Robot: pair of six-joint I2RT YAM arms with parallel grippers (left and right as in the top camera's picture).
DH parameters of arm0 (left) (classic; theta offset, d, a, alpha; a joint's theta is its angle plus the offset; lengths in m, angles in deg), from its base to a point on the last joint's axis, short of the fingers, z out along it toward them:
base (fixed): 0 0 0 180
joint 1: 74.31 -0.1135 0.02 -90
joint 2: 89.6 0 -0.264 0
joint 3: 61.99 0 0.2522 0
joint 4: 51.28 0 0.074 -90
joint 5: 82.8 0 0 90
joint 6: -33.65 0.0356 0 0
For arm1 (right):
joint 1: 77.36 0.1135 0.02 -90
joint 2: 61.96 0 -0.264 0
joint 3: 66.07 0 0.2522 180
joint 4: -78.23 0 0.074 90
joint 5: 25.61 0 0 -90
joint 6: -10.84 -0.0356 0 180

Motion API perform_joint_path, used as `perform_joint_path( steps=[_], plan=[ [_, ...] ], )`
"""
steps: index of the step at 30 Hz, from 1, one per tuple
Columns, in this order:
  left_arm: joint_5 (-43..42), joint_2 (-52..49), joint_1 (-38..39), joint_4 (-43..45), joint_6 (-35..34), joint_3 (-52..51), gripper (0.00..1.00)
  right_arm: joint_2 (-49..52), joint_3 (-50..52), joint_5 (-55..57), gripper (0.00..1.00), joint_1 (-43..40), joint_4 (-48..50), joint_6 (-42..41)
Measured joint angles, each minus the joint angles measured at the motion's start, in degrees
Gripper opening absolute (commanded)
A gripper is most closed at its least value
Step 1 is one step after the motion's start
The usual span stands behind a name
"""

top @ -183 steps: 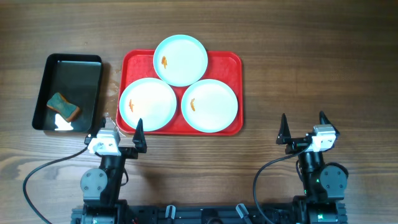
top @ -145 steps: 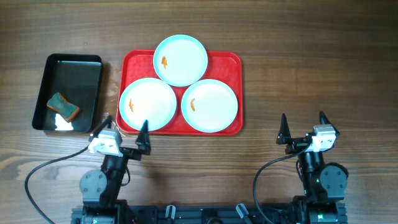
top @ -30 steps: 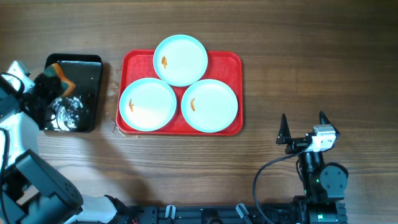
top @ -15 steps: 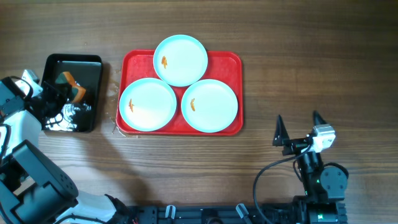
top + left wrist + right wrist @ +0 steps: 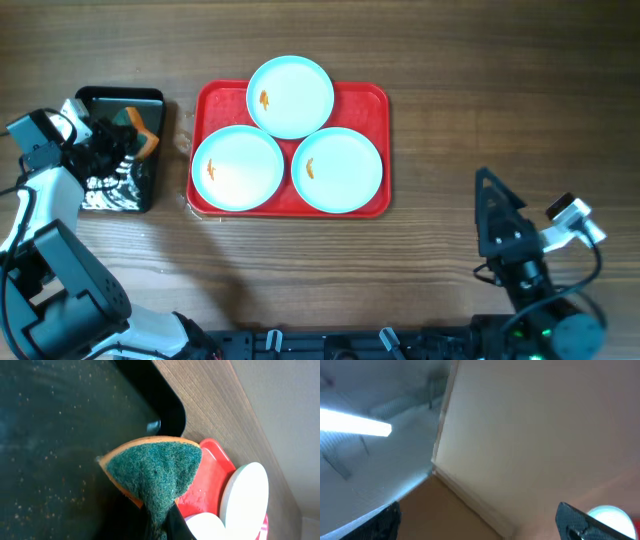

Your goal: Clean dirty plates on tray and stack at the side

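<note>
Green-faced sponge [image 5: 150,472] is pinched tight in the left gripper [image 5: 112,145] over the black tray [image 5: 150,97], likely for scrubbing three orange-smeared plates [image 5: 290,95] lying on the red tray [image 5: 376,96], while the right gripper [image 5: 498,215] hangs wide, empty.

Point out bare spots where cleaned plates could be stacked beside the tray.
Bare table lies right of the red tray and along its near side. The tray is crowded with three plates; its gap to the black tray is narrow.
</note>
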Motion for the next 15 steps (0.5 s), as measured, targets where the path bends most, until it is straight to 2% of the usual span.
perform_joint_path(
  steps=[3, 4, 5, 7, 8, 10, 11, 13, 15],
  plan=[
    [0.59, -0.17, 0.00, -0.02, 0.98, -0.17, 0.04, 18.23, -27.28, -10.36, 1.00, 0.11, -23.69, 20.15],
    [0.59, -0.20, 0.00, -0.11, 1.25, -0.22, 0.04, 25.20, -37.38, -13.51, 0.99, 0.11, -34.91, 27.98],
    [0.81, -0.20, 0.00, -0.07, 1.55, -0.22, 0.04, 35.32, -51.41, -15.91, 1.00, 0.20, -52.00, 41.20],
    [1.86, -0.20, 0.00, -0.04, 1.57, -0.26, 0.04, 48.96, -71.32, -15.80, 1.00, 0.28, -76.41, 55.43],
    [2.29, -0.20, 0.00, 0.11, 1.57, -0.26, 0.04, 53.66, -78.03, -14.84, 1.00, 0.42, -85.57, 59.58],
    [2.73, -0.20, 0.00, 0.81, 1.60, -0.26, 0.04, 62.69, -88.37, -12.98, 1.00, 3.21, -97.74, 67.41],
    [2.78, -0.20, 0.00, 0.98, 1.57, -0.26, 0.04, 66.18, -89.81, -12.66, 1.00, 5.88, -99.97, 68.98],
    [2.97, -0.20, 0.00, 1.27, 1.57, -0.26, 0.04, 71.19, -90.07, -12.39, 1.00, 9.25, -100.89, 68.50],
    [3.45, -0.20, 0.00, 1.64, 1.57, -0.26, 0.04, 76.87, -90.07, -12.15, 1.00, 10.27, -101.13, 64.24]
  ],
)
